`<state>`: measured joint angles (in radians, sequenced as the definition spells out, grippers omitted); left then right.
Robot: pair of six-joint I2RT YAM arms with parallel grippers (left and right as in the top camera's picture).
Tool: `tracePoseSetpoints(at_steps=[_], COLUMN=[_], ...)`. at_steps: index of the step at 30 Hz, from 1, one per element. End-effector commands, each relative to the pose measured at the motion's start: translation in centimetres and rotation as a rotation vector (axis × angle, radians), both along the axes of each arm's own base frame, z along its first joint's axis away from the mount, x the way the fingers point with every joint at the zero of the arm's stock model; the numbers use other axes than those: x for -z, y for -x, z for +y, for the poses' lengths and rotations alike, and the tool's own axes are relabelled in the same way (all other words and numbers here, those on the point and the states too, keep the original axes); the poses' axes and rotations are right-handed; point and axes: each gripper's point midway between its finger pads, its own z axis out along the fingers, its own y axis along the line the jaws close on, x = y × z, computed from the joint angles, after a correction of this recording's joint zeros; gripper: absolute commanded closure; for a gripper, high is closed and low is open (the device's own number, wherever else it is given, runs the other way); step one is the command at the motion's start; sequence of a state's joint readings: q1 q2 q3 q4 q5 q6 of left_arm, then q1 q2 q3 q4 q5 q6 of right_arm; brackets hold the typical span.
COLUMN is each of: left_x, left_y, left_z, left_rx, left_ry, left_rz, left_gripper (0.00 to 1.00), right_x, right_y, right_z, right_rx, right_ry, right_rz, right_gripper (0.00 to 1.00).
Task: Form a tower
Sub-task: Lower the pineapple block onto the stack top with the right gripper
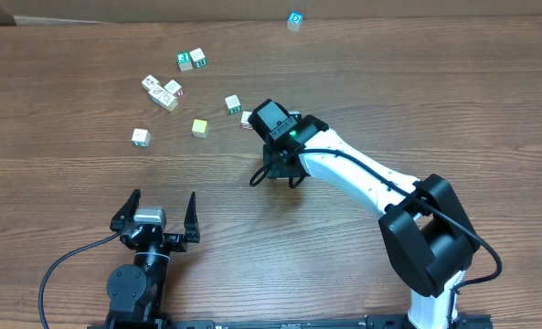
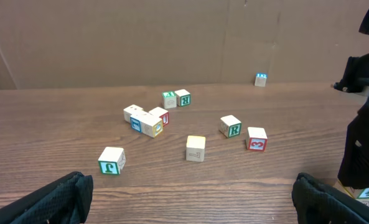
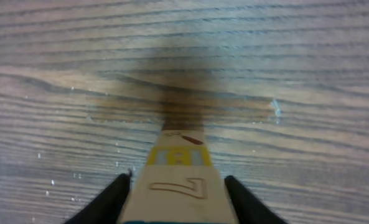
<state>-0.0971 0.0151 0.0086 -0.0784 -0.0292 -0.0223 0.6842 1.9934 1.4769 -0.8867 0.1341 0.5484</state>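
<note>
Two arms, two sets of jaws. Black left arm [image 1: 138, 274] low at the counter's front edge, left of centre. Left jaws spread wide, nothing between them. White-and-black right arm [image 1: 362, 178] reaching from the front right corner toward the middle. Right jaws closed against two opposite sides of the tower's top cube, no gap visible on either side.

One slim upright tower of small wooden picture cubes [image 3: 178, 171], standing near the middle of the brown wood-grain counter [image 1: 69, 183], slightly right of centre, nearer the front edge than the loose cubes. Pale dark-marked cube uppermost, yellow-edged one beneath. Number of cubes in the stack: cannot tell.

Loose wooden picture cubes: ten or eleven.
- One blue-marked cube [image 1: 293, 20] alone by the far edge.
- A touching pair [image 1: 191, 60].
- A huddle [image 1: 164, 90] of three or four, count unclear.
- A green-lettered cube [image 1: 233, 103].
- A red-marked cube [image 1: 247, 118] just beside the right arm.
- A yellow cube [image 1: 199, 127].
- One more cube [image 1: 141, 137] furthest left.

Beyond the far edge, a tan cardboard-like wall [image 2: 140, 37].

From overhead, the tower hidden under the right jaws. From the left wrist, only the tower's lowest cube [image 2: 367, 190], green-marked, showing at the right border, plus legible marks on loose cubes: R, J, 3. From the right wrist, only the stack, its shadow and bare grain.
</note>
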Motion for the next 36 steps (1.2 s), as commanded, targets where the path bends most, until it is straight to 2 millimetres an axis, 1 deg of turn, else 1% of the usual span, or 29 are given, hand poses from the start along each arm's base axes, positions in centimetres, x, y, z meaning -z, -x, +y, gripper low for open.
tracePoseSetpoints(at_steps=[1,4,6,8,9,14,19,20,23,27,30,33,36], left_x=[-0.1,-0.1,-0.1,-0.1,-0.1,-0.1,-0.1,-0.1,-0.1,-0.1,-0.1,-0.1,-0.1], left_y=[0.0,0.0,0.0,0.0,0.0,0.0,0.0,0.0,0.0,0.0,0.0,0.0,0.0], left_z=[0.0,0.0,0.0,0.0,0.0,0.0,0.0,0.0,0.0,0.0,0.0,0.0,0.0], left_rx=[0.002,0.002,0.002,0.002,0.002,0.002,0.002,0.002,0.002,0.002,0.002,0.002,0.002], left_ry=[-0.014,-0.014,-0.014,-0.014,-0.014,-0.014,-0.014,-0.014,-0.014,-0.014,-0.014,-0.014,-0.014], left_rz=[-0.011,-0.011,-0.011,-0.011,-0.01,-0.011,-0.011,-0.011,-0.011,-0.011,-0.011,-0.011,-0.011], left_gripper=[0.01,0.0,0.0,0.01,0.01,0.01,0.01,0.01,0.0,0.0,0.0,0.01,0.0], right_x=[0.7,0.7,0.7,0.7,0.7,0.7,0.7,0.7,0.7,0.2,-0.2,-0.4,-0.7], right_y=[0.3,0.3,0.2,0.2,0.2,0.3,0.3,0.3,0.3,0.2,0.1,0.0,-0.2], right_z=[-0.1,-0.1,-0.1,-0.1,-0.1,-0.1,-0.1,-0.1,-0.1,-0.1,0.0,0.1,0.3], right_rx=[0.003,0.003,0.003,0.003,0.003,0.003,0.003,0.003,0.003,0.002,0.002,-0.001,-0.001], right_ry=[0.012,0.012,0.011,0.011,0.011,0.012,0.013,0.013,0.014,0.014,0.013,0.01,0.006], right_rz=[0.016,0.016,0.015,0.015,0.015,0.016,0.018,0.018,0.019,0.019,0.019,0.014,0.009], right_gripper=[0.63,0.64,0.67,0.76,0.78,0.75,0.76,0.75,0.66,0.65,0.56,0.51,0.5])
